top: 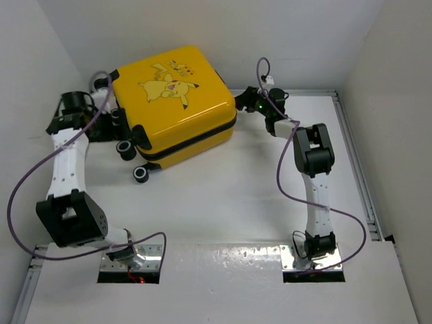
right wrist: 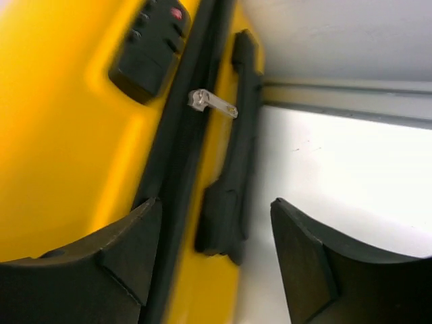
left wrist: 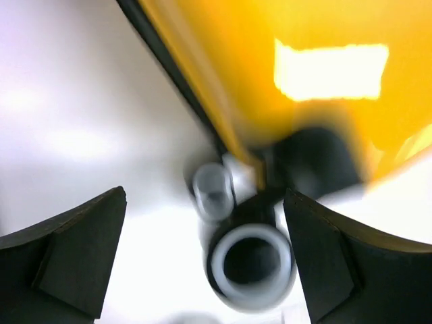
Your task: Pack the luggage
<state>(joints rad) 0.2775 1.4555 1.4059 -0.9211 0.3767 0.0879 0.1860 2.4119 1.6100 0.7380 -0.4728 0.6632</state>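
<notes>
The luggage (top: 174,104) is lying flat and closed by the far edge of the counter (top: 223,202), towards the far-left corner, printed face up. Its hard shell is looking stiff and glossy, so it is probably handling as bulky and slippery rather than fragile.

The left gripper (left wrist: 202,202) is hovering at the wheels (left wrist: 250,263), fingers spread wide and holding nothing. The right gripper (right wrist: 216,209) is facing the opposite side, its fingers less widely spread and empty.

There the black side handle (right wrist: 233,175) is offering the surest hold. The zipper pull (right wrist: 212,103), just beside the combination lock (right wrist: 145,47), is likely the way in.

The closed shell is hiding the lining and any contents. Blur is smearing the left wrist view, and nothing to pack is showing anywhere.
</notes>
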